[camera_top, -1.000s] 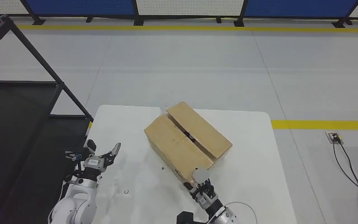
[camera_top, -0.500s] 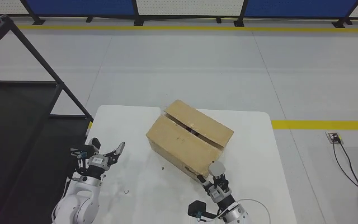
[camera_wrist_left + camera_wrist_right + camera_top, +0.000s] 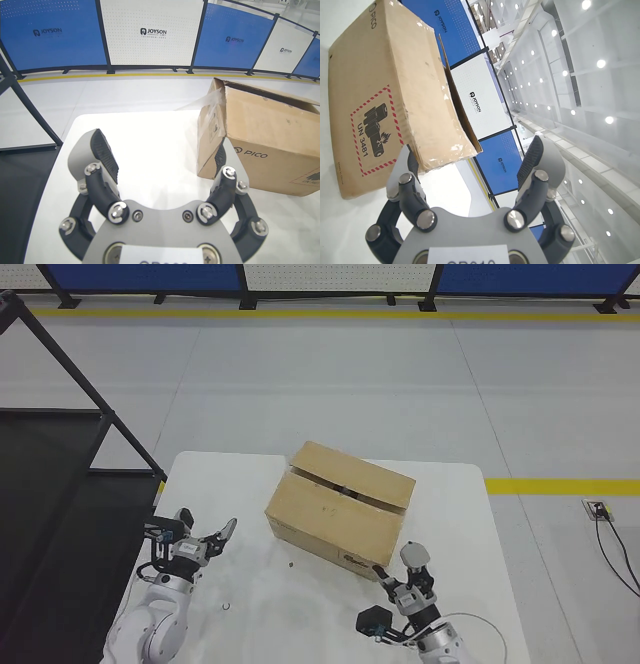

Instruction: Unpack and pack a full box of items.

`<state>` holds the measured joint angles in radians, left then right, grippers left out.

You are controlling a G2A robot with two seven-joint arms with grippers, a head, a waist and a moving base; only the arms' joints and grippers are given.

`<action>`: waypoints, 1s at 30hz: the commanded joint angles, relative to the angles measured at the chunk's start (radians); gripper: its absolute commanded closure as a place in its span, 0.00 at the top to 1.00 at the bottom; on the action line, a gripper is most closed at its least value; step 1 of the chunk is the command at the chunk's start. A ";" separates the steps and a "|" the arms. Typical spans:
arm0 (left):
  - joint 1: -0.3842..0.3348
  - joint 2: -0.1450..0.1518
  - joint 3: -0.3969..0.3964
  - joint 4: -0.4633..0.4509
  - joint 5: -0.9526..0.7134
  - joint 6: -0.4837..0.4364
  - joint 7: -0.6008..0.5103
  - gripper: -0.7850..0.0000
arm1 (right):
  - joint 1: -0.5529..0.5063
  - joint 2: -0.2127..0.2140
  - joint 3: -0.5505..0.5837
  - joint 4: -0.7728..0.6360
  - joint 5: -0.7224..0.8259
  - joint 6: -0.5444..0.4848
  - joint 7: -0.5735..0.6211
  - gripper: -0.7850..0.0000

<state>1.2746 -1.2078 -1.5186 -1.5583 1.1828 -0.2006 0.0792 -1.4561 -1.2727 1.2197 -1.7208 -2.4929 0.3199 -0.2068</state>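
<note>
The box (image 3: 335,514) stands near the worktop's (image 3: 250,599) far edge. The left hand (image 3: 206,530) and the right hand (image 3: 398,566) both have their fingers apart.

A brown cardboard box (image 3: 340,511), flaps closed with a slit between, is set upright mid-table, turned askew.

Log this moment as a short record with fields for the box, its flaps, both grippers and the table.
Box: cardboard box, standing on the white table, turned at an angle to its edges.
Flaps: folded down, a dark gap between them.
Left gripper: open, empty, over the table beside the box.
Right gripper: open, empty, by the box's near corner; contact cannot be told.
</note>
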 commanded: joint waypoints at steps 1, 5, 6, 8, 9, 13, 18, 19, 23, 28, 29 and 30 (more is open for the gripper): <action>0.013 0.001 0.005 -0.016 0.019 -0.011 -0.013 1.00 | -0.013 0.003 0.019 -0.008 0.049 0.004 -0.050 1.00; 0.013 0.001 0.005 -0.016 0.019 -0.011 -0.013 1.00 | -0.034 0.008 0.042 -0.018 0.151 -0.016 -0.171 1.00; 0.013 0.001 0.005 -0.016 0.019 -0.011 -0.013 1.00 | -0.034 0.010 0.046 -0.016 0.174 -0.031 -0.200 1.00; 0.013 0.001 0.005 -0.016 0.019 -0.011 -0.013 1.00 | -0.029 0.011 0.054 -0.009 0.220 -0.061 -0.244 1.00; 0.011 0.001 0.002 -0.011 0.019 0.002 -0.018 1.00 | -0.024 0.012 0.057 -0.004 0.241 -0.071 -0.257 1.00; -0.079 -0.006 0.024 0.074 -0.017 0.036 -0.056 1.00 | 0.003 0.012 0.074 0.017 0.348 -0.115 -0.324 1.00; -0.212 -0.018 0.091 0.231 0.008 0.042 -0.027 1.00 | 0.024 0.015 0.117 0.068 0.492 -0.165 -0.448 1.00; -0.235 -0.022 0.105 0.260 0.012 0.042 -0.019 1.00 | 0.023 0.016 0.125 0.076 0.513 -0.166 -0.466 1.00; -0.324 -0.035 0.166 0.386 0.039 0.041 0.014 1.00 | 0.008 0.016 0.150 0.096 0.583 -0.154 -0.509 1.00; -0.414 -0.055 0.247 0.512 0.075 0.032 0.053 1.00 | -0.006 0.013 0.179 0.110 0.662 -0.118 -0.479 1.00; -0.427 -0.059 0.262 0.530 0.076 0.026 0.061 1.00 | -0.006 0.011 0.183 0.112 0.675 -0.106 -0.464 1.00; -0.438 -0.063 0.274 0.546 0.075 0.019 0.071 1.00 | -0.006 0.010 0.185 0.115 0.686 -0.094 -0.450 1.00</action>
<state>0.8498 -1.2670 -1.2600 -1.0323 1.2583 -0.1743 0.1393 -1.4622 -1.2614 1.4025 -1.6084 -1.8189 0.2126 -0.6729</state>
